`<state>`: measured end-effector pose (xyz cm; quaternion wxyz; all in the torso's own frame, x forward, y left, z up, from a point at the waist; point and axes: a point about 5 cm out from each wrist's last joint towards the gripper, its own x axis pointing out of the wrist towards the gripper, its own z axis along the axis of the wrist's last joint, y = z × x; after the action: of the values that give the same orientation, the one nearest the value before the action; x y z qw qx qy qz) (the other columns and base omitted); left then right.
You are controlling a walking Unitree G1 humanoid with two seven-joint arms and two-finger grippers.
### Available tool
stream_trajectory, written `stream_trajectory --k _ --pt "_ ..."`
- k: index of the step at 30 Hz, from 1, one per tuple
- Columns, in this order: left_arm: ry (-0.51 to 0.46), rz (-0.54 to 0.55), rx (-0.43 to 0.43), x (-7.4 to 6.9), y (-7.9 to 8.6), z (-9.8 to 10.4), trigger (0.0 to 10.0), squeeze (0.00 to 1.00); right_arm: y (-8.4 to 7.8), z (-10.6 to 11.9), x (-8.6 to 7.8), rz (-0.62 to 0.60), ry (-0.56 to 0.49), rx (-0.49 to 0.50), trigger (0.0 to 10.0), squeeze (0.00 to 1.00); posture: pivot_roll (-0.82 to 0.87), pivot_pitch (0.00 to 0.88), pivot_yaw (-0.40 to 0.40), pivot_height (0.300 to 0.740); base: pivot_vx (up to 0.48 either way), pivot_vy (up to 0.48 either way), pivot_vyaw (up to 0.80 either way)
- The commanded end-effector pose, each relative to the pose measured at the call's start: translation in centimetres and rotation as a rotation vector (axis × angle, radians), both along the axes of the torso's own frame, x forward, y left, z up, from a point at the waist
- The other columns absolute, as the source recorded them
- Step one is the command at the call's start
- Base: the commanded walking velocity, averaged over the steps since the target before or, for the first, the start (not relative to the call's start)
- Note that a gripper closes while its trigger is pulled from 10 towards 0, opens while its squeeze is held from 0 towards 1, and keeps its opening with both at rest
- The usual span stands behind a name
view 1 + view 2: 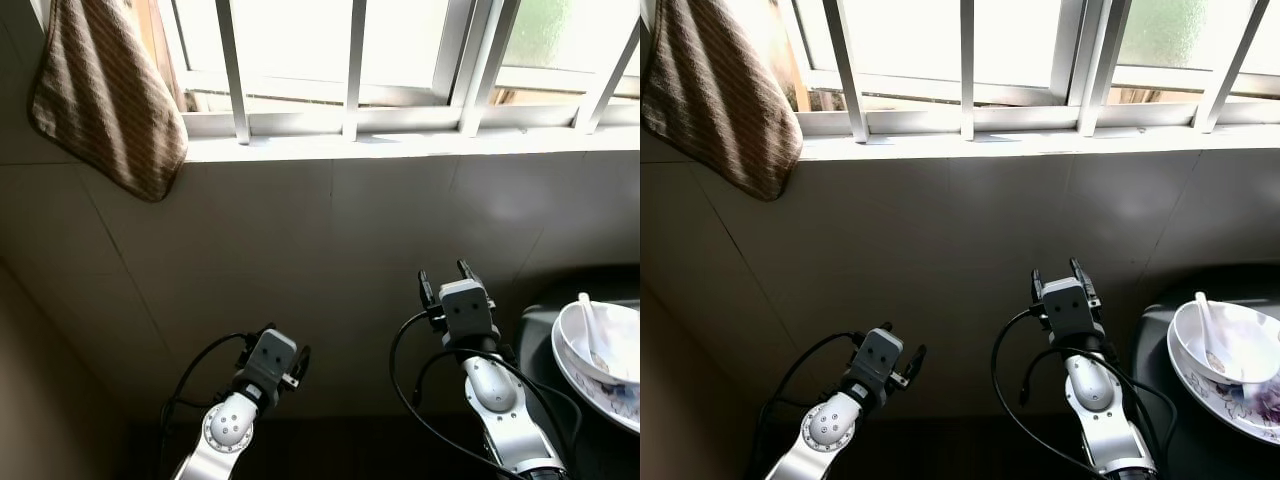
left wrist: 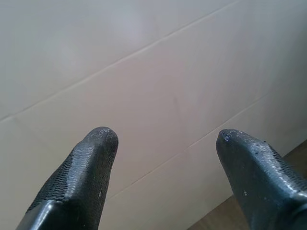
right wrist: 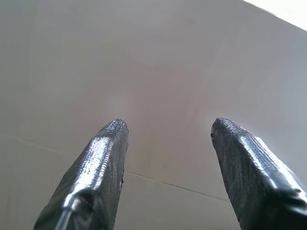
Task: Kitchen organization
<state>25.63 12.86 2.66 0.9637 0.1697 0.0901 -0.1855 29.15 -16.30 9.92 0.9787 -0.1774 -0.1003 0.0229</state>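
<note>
A white bowl (image 1: 612, 345) with a white spoon (image 1: 591, 325) in it rests on a patterned plate (image 1: 1230, 398) at the far right, on a dark counter (image 1: 1160, 340). My right gripper (image 1: 446, 279) is raised in front of the tiled wall, left of the bowl, open with nothing between its fingers (image 3: 103, 158). Lower on the left, my left gripper (image 1: 285, 348) also stands open and empty, its fingertips (image 2: 96, 148) facing the wall tiles.
A tiled wall (image 1: 330, 260) is close ahead under a barred window (image 1: 350, 60) with a bright sill. A brown striped towel (image 1: 105, 95) hangs at the upper left. Black cables (image 1: 410, 380) loop beside the right arm.
</note>
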Motion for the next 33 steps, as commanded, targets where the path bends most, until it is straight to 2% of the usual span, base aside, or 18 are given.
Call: stream_trajectory --k 1,16,20,24,27,31,32,33 --pt "-0.003 -0.011 0.013 -0.1 -0.1 0.0 10.0 0.0 0.3 0.2 0.1 0.009 -0.009 -0.015 10.0 0.0 -0.01 0.0 -0.004 0.74 0.0 -0.337 0.0" --pt "-0.002 -0.009 0.008 -0.1 -0.2 0.0 10.0 0.0 -0.4 0.5 0.3 -0.034 -0.02 -0.022 10.0 0.0 -0.01 0.0 -0.006 0.74 0.0 -0.423 0.0" --pt "-0.01 -0.003 -0.009 -0.1 -0.2 0.1 10.0 0.0 -0.6 0.5 0.4 -0.04 -0.011 -0.011 10.0 0.0 -0.01 0.0 -0.008 0.74 0.0 0.0 0.0" --pt "-0.005 -0.008 -0.011 -0.1 -0.3 0.0 10.0 0.0 -1.5 0.8 0.8 -0.085 -0.005 0.013 10.0 0.0 -0.01 0.0 -0.008 0.74 0.0 0.0 0.0" --pt "-0.001 -0.009 -0.012 -0.2 -0.3 -0.1 10.0 0.0 -3.1 1.3 1.1 -0.169 0.001 0.049 10.0 0.0 -0.01 0.0 -0.007 0.74 0.0 0.0 0.0" --pt "0.002 -0.011 -0.013 -0.2 -0.3 -0.1 10.0 0.0 -4.2 1.7 1.3 -0.213 0.009 0.054 10.0 0.0 -0.01 0.0 -0.006 0.74 0.0 0.0 0.0" --pt "0.004 -0.011 -0.014 -0.2 -0.3 -0.2 10.0 0.0 -5.2 2.1 1.4 -0.259 0.029 0.053 10.0 0.0 -0.02 0.0 -0.006 0.74 0.0 0.0 0.0" --pt "0.005 -0.011 -0.015 -0.2 -0.3 -0.2 10.0 0.0 -5.5 2.3 1.4 -0.275 0.038 0.055 10.0 0.0 -0.02 0.0 -0.006 0.74 0.0 0.0 0.0"
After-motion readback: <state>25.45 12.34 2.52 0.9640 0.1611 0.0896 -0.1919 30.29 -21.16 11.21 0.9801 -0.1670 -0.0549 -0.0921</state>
